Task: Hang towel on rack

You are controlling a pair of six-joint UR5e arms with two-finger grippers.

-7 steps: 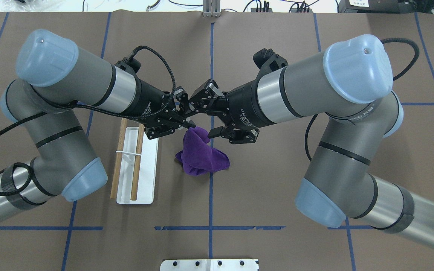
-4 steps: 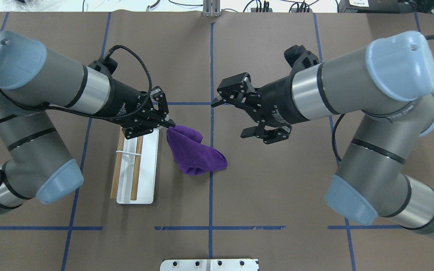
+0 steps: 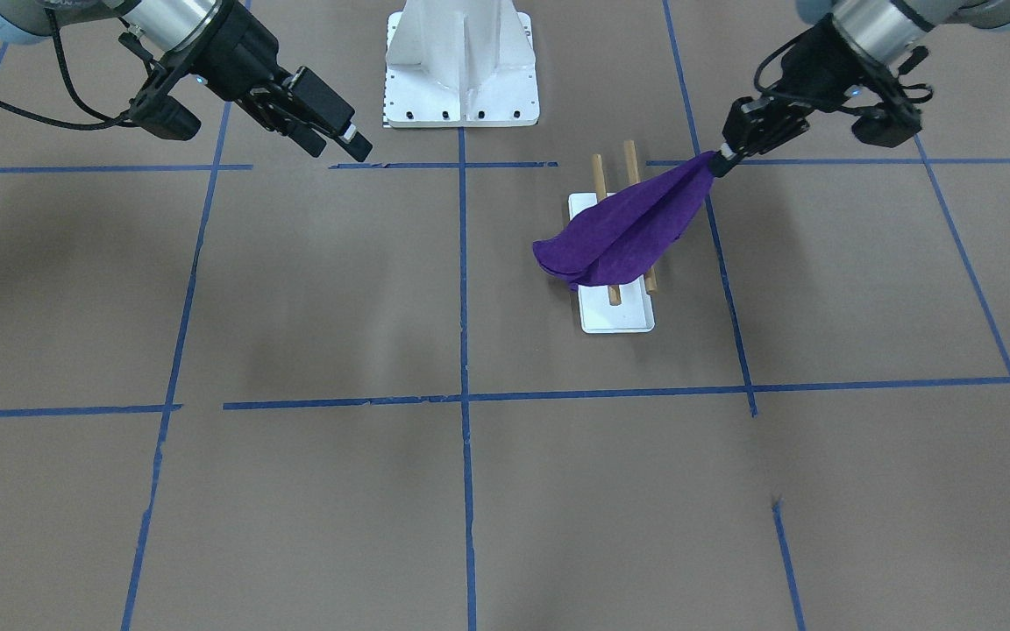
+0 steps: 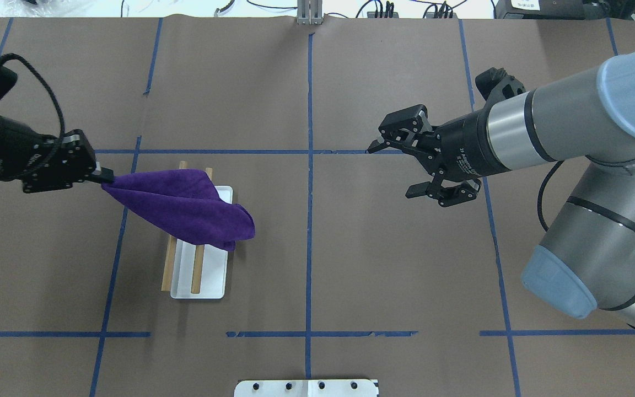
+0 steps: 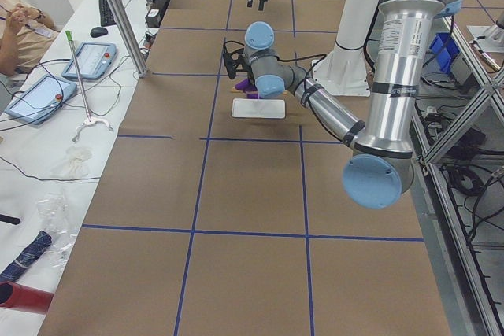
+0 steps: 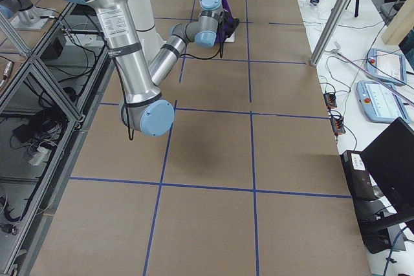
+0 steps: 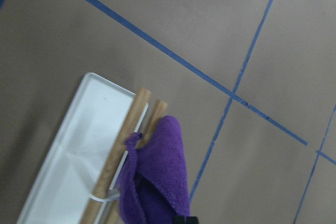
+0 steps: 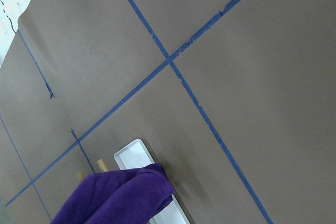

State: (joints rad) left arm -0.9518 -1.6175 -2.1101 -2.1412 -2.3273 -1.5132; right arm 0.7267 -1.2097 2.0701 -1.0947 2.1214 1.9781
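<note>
Inspection note: over the past second my left gripper [image 4: 100, 175] has carried the purple cloth towel [image 4: 185, 207] leftward. It now hangs stretched above the small white-based rack [image 4: 211, 278]; contact with the light-brown wooden dowels [image 4: 197, 273] I cannot confirm. The left fingers are pinched on one towel corner. My right gripper [image 4: 390, 172] has withdrawn, spread wide and empty. I judge draping is under way.

Count: one towel, one rack, two dowels.
</note>
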